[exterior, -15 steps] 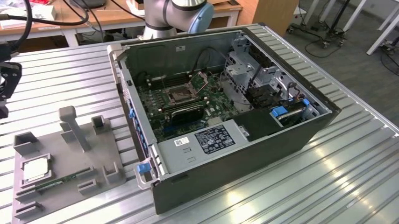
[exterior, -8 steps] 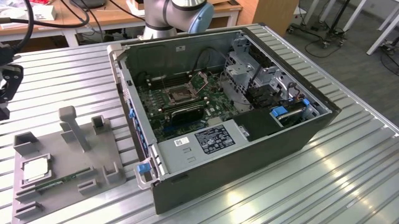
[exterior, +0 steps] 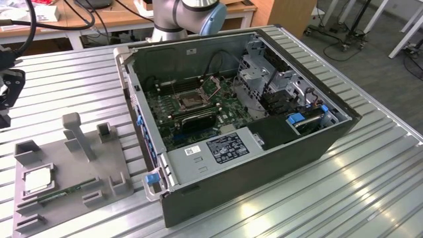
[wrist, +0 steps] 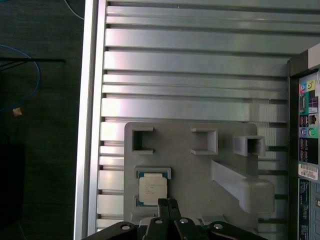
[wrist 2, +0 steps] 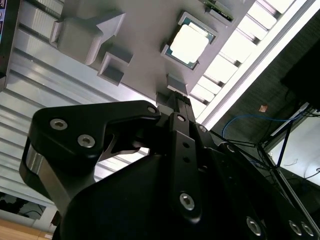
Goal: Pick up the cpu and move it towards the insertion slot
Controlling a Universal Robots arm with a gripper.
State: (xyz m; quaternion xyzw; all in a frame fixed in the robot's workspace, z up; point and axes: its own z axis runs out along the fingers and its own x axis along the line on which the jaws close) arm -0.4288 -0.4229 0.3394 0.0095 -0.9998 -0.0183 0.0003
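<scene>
Gripper (wrist: 167, 201): jaws closed on nothing, hovering clear of the cpu.
Cpu (wrist: 152, 190): flat in cornered recess of grey fixture (wrist: 195, 175), near table edge (wrist: 90, 125).
Insertion slot (exterior: 193, 98): inside computer case (exterior: 264, 163), walled round, open above.

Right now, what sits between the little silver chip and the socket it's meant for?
In the exterior view, the grey holder's upright posts and the open computer case's side wall stand between the cpu and the insertion slot.
</scene>
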